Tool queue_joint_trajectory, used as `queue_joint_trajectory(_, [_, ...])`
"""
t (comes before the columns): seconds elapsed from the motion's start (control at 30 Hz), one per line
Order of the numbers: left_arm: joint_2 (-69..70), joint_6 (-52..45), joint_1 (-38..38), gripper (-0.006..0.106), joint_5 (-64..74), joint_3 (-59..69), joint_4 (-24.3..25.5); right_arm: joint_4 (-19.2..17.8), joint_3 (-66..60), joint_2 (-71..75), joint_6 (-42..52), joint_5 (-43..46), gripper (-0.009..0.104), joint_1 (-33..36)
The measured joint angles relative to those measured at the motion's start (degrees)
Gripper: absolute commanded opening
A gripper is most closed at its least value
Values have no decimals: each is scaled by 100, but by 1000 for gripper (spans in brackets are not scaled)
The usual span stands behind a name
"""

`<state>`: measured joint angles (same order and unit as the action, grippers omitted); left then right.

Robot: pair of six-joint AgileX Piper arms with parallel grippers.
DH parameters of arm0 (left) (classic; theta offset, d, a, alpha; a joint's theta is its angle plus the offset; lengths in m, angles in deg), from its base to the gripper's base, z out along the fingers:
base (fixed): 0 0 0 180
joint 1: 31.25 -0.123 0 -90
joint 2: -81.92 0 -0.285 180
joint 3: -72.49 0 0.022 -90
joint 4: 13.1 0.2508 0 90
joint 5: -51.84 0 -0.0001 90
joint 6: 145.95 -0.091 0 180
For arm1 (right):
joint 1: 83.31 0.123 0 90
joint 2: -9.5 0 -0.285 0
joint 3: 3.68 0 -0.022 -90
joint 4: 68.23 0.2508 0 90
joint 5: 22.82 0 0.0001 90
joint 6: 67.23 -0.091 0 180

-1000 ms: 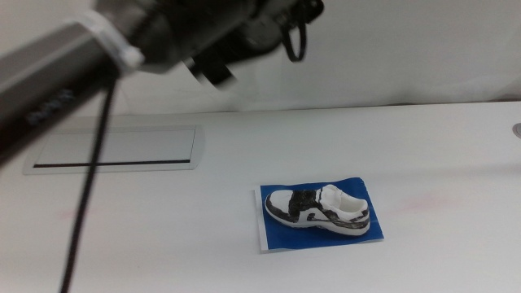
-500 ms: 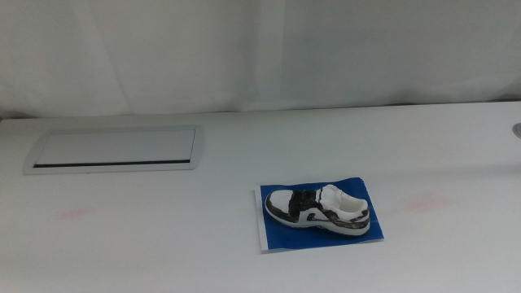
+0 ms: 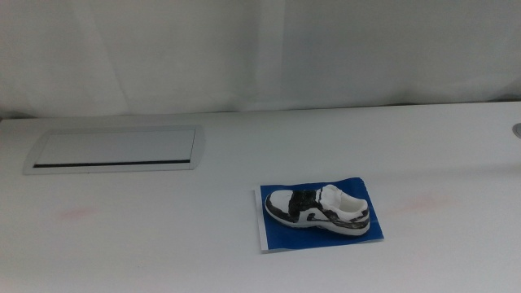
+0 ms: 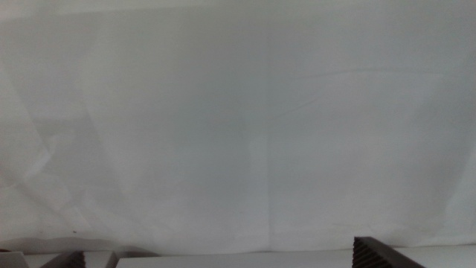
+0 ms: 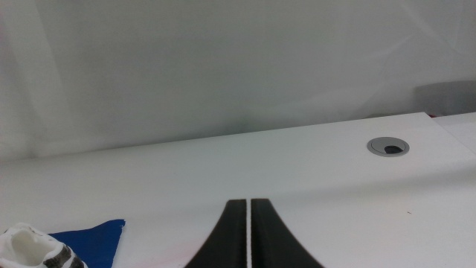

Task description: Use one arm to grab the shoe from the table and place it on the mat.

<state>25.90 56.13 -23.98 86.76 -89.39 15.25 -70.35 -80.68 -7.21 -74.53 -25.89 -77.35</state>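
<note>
- One shoe (image 3: 318,209) lies on its sole on the single blue mat (image 3: 277,232), toe pointing to the picture's left in the middle view, inside the mat's edges; the pale strip runs along the mat's left edge.
- No gripper touches it. The right gripper (image 5: 248,231), jaws pressed together with only a hairline gap, hangs low over the table (image 3: 163,236), apart from the shoe's heel and the mat corner.
- The left gripper (image 4: 223,260) shows two jaw tips spread wide, facing a white backdrop (image 4: 238,112).
- The middle view shows neither arm, but one inset grey panel (image 3: 114,149).
- The right wrist view shows one round grey grommet (image 5: 389,147).
</note>
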Motion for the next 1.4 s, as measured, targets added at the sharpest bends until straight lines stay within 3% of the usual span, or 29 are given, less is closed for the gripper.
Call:
queue_joint_trajectory(0.2, [1557, -14, -238, 80, -1137, 1795, -203, 0, 0, 0, -23, 0, -2, 0])
queue_joint_trajectory(0.43, [3170, 30, -261, 64, -1299, 3142, -775, 0, 0, 0, -23, 0, -2, 0])
queue_joint_trajectory(0.5, [3466, 132, -261, 51, -1312, 3338, -815, 0, 0, 0, -23, 0, -2, 0])
queue_joint_trajectory(0.63, [3878, 399, -261, 2, -1346, 3665, -886, 0, 0, 0, -23, 0, -2, 0])
queue_joint_trajectory(0.67, [3934, 460, -261, -3, -1346, 3735, -902, 0, 0, 0, -23, 0, -2, 0])
queue_joint_trajectory(0.93, [4010, 619, -261, -3, -1486, 4218, -1007, 0, 0, 0, -23, 0, -2, 0])
queue_joint_trajectory(1.13, [4349, 633, -261, -3, -2108, 5146, -702, 0, 0, 0, 3, 0, -2, 0])
queue_joint_trajectory(1.4, [4776, 633, -261, -3, -2952, 5875, -795, 0, 0, 0, 3, 0, -2, 0])
